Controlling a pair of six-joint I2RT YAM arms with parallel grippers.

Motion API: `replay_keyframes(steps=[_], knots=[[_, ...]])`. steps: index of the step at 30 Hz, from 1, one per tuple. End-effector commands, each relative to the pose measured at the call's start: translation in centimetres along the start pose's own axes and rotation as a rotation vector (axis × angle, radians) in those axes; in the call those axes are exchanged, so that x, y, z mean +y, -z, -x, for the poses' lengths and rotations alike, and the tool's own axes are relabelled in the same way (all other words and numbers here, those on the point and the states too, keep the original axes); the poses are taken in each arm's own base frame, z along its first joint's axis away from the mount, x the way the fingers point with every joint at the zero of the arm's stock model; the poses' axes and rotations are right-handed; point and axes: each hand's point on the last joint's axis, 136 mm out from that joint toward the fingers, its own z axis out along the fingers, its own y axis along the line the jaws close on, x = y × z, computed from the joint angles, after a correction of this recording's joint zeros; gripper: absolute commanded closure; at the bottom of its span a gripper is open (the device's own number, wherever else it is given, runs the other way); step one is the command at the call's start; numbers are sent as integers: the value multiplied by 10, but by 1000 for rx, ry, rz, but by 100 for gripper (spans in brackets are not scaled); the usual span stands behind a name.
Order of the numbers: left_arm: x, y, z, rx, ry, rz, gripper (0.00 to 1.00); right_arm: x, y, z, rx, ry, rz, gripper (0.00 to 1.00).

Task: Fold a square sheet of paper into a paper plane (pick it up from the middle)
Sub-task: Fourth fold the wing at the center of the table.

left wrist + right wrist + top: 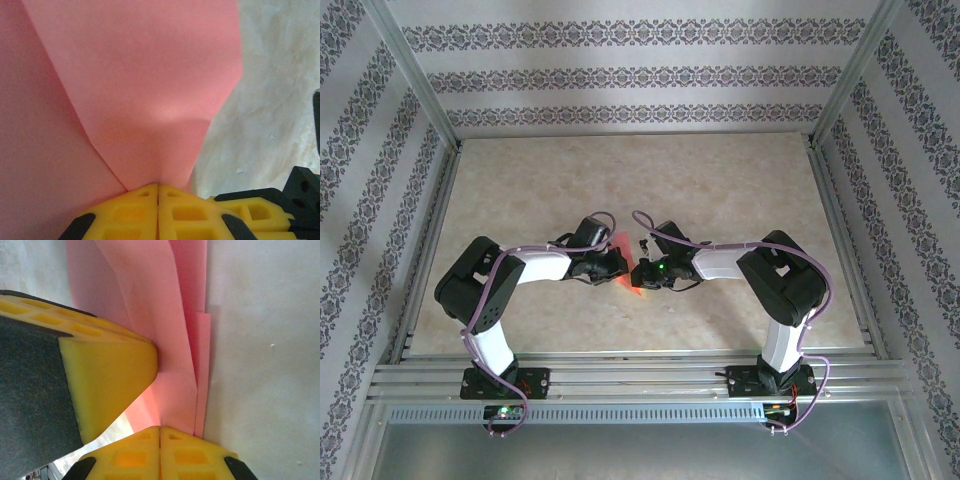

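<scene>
In left tool (158, 189), paper plane (145, 90) half-hidden

two arms stand bolted to aluminium rails (640, 375) at the near edge of a beige marbled table (720, 170). the left arm (490, 290) and the right arm (780, 285) both bend inward at the elbow, low over the table. the left gripper (612, 264) and the right gripper (647, 274) meet near the table's middle with a small piece of pink-red paper (628, 268) between them, touching both. how the fingers stand is too small to tell. a green light (660, 268) glows on the right wrist. purple cables (670, 235) loop along each arm. striped floral wallpaper (620, 75) lines the walls around the table.
</scene>
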Motion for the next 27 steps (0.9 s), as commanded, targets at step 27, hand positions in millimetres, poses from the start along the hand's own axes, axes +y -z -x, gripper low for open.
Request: replay_keyframes(steps=[27], knots=[[72, 32, 116, -142, 38, 159, 87, -68, -9, -44, 144, -65, -257, 91]])
